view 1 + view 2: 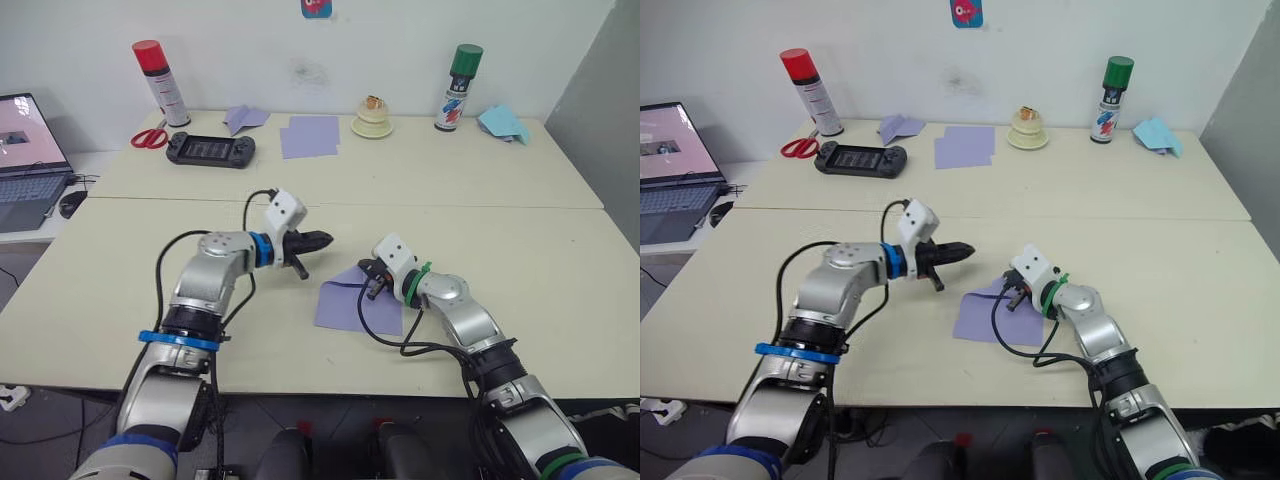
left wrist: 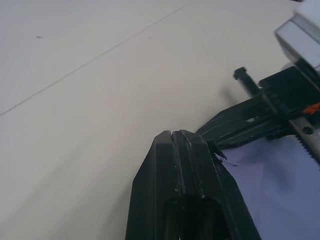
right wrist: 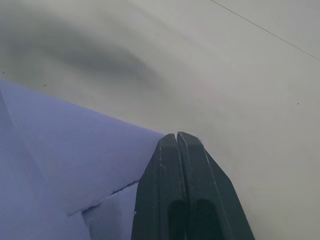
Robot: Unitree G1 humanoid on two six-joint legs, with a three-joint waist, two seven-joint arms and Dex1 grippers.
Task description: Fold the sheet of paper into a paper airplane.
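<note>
Laptop [image 1: 28, 150] at far left, red-capped spray can [image 1: 161, 82], red scissors [image 1: 149, 138], game controller [image 1: 210, 150], green-capped can [image 1: 459, 88] upper right, light-blue folded paper [image 1: 503, 124], pale worktop [image 1: 520, 240].

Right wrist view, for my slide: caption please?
Shut right gripper presses a folded flap of the sheet of paper.

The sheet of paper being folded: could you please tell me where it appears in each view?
Left eye view: sheet of paper low centre, under the right tool.
Right eye view: low centre, beside the same tool.
Left wrist view: lower right corner.
Right wrist view: lower left, beneath the shut fingers.
Shared landmark: the right tool at the paper's far edge.
</note>
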